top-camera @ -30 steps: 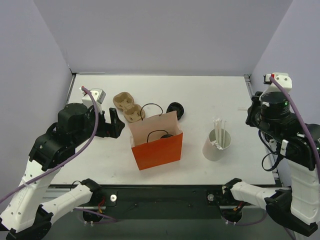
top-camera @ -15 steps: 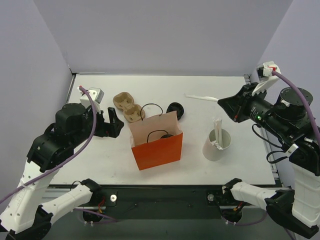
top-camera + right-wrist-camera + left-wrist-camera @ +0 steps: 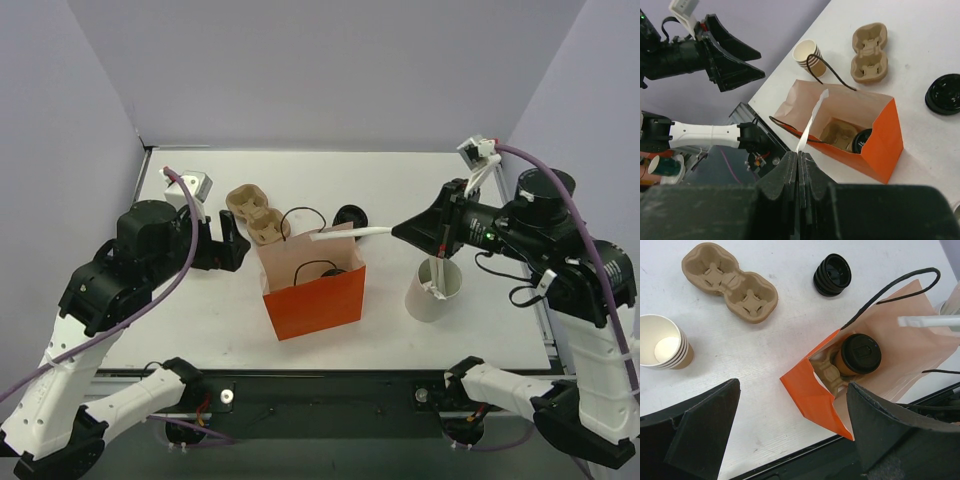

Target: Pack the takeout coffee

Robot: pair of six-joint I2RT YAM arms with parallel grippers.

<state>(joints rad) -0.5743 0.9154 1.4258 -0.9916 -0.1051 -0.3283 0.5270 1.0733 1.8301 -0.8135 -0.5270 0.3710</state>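
My right claw (image 3: 798, 156) is pinching a thin white straw (image 3: 810, 122). A second ago this arm was tucked back by the white cup (image 3: 433, 290) of straws. Now it has swung in, and the straw's tip hangs over the orange bag (image 3: 315, 300). I think the straw goes in next.

My left claw (image 3: 234, 245) is spread wide beside the bag, holding nothing.

From the top I can barely see inside the bag. The left wrist view looks straight in. The takeout coffee (image 3: 858, 355), lid on, sits in a brown holder (image 3: 822, 372). Farther back on the surface lie a spare tray (image 3: 730, 287) and black lids (image 3: 832, 274).
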